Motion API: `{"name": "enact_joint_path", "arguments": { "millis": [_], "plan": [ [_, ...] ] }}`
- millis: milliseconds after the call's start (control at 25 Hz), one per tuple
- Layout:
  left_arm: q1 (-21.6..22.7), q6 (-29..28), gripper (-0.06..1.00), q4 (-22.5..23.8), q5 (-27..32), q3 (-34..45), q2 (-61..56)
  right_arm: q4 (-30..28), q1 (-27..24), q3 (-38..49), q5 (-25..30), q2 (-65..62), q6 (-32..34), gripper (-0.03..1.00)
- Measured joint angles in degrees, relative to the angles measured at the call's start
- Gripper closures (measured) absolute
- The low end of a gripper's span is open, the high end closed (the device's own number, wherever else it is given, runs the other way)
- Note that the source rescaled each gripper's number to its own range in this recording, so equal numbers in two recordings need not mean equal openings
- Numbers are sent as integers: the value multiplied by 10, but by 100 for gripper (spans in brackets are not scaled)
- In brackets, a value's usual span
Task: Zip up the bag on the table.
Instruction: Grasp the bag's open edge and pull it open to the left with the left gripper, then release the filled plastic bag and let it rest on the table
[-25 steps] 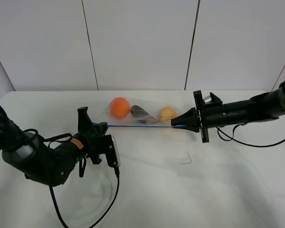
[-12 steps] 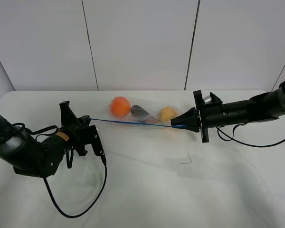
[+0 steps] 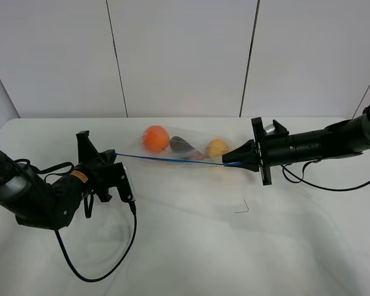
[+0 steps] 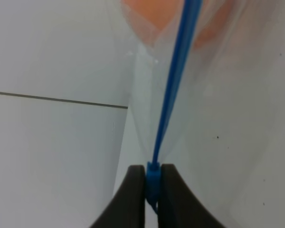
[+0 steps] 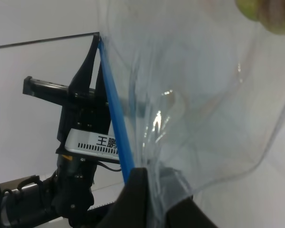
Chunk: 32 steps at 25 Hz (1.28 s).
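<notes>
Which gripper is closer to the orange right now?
Left. The left gripper clamps the zip strip close beside the orange; the right gripper holds the bag beyond the yellow fruit.

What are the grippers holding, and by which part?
The bag: left gripper pinches one end of its blue zip strip, right gripper the clear plastic at the opposite end.

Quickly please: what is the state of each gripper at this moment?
Left gripper: shut on the blue zip strip at one end of the bag.
Right gripper: shut on the bag's other end.
</notes>
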Motion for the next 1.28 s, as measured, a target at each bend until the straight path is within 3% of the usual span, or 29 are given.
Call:
{"name": "enact_joint_path", "arguments": {
  "millis": [120, 360, 600, 920, 960, 1040, 1160, 1280],
  "plan": [
    [0, 0, 84, -3, 1, 0, 0, 0, 0, 0, 0, 0, 0, 96],
    [4, 0, 33, -26, 10, 0, 0, -1, 0, 0, 0, 0, 0, 96],
    [50, -22, 24, -42, 23, 0, 0, -1, 0, 0, 0, 0, 0, 96],
    [68, -273, 24, -77, 23, 0, 0, -1, 0, 0, 1, 0, 1, 96],
    [68, -273, 24, -77, 23, 0, 0, -1, 0, 0, 1, 0, 1, 96],
    [68, -331, 24, -104, 22, 1, 0, -1, 0, 0, 1, 0, 2, 96],
    [68, -464, 24, -137, 22, 10, 0, -1, 0, 0, 1, 0, 2, 96],
    [68, -573, 24, -142, 21, 26, 0, -1, 0, 0, 1, 0, 2, 96]
  ]
}}
